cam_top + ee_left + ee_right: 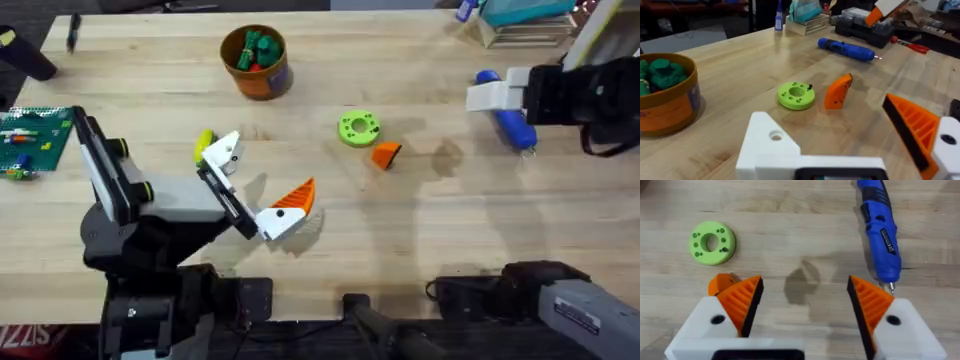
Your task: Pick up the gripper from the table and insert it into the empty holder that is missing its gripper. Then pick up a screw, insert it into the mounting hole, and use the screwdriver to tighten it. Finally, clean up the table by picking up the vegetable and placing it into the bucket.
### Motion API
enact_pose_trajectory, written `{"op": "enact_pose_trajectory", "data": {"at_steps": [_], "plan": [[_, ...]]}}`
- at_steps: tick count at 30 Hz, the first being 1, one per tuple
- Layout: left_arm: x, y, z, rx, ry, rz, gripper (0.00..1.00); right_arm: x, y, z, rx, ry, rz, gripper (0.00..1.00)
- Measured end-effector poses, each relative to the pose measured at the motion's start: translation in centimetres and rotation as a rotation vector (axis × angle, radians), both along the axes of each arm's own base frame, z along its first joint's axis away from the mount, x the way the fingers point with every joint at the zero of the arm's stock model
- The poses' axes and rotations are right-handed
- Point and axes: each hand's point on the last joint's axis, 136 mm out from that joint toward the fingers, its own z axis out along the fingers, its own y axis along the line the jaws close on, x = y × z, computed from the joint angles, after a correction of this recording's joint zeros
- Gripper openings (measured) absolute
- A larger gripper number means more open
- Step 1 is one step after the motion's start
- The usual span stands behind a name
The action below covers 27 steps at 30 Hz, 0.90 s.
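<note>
Two spread orange pads of the right gripper point(805, 315) poised above the table, orange fingertip point(722, 283) just beside one, ready for pickup.

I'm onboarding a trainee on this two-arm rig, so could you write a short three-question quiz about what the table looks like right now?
1. True or false: the small orange wedge-shaped plastic fingertip lies on the wooden table beside the lime-green ring-shaped disc.
2. Multiple choice: the left gripper has A) two orange pads, B) one orange pad and one bare white finger base, C) no pads.
3. Fill in: the bright blue cylindrical screwdriver lies on the ____.

Key: 1 true. 2 B. 3 table; the right gripper, fingers apart, holds nothing.
</note>
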Motion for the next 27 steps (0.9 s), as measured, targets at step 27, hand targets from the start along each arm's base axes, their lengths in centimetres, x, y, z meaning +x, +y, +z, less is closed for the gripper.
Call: {"op": "enact_pose_trajectory", "data": {"at_steps": [27], "plan": [[-0.4, -0.3, 0.0, -0.005, 0.005, -0.027, 0.985, -1.8, 8.2, -0.9, 0.148, 0.081, 0.381, 0.994]]}}
